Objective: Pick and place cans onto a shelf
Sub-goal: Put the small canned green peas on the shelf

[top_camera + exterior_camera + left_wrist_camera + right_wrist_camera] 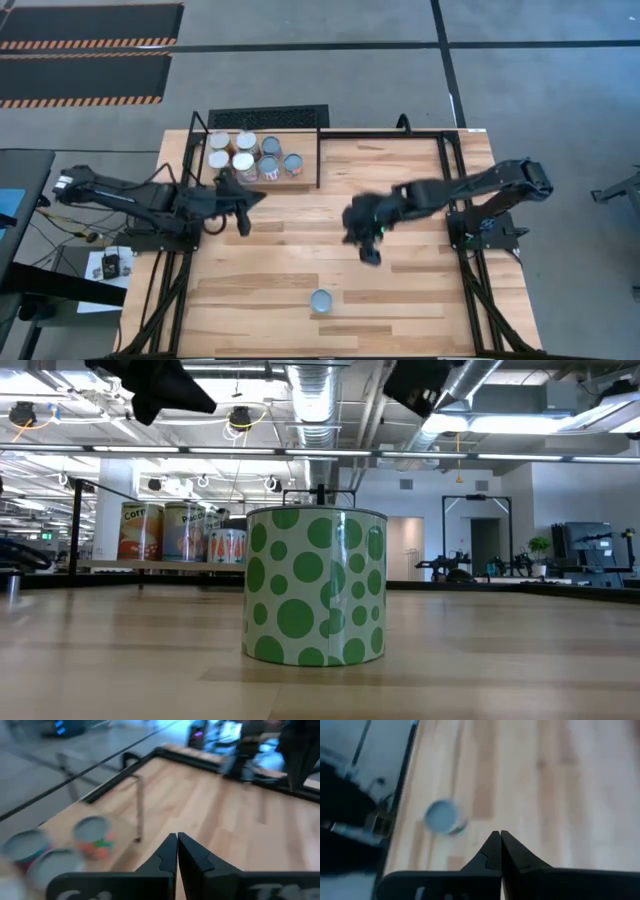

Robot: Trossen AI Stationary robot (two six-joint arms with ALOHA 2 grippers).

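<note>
Several cans (245,153) stand upright on the shelf (300,182), a small wood board in a black rod frame at the table's far left. Four of them (92,836) show blurred in the left wrist view. One more can (322,301), white with green dots (315,585) and a bluish top (442,817), stands alone on the table near its front edge. My left gripper (250,203) hangs shut and empty (177,845) above the table just in front of the shelf. My right gripper (370,253) hangs shut and empty (497,842) over mid-table, beyond the lone can.
A black rod frame (440,150) runs along the table's far and side edges. The shelf's upright rod (139,805) stands beyond and to the right of my left gripper. Bare planks (420,290) lie around the lone can.
</note>
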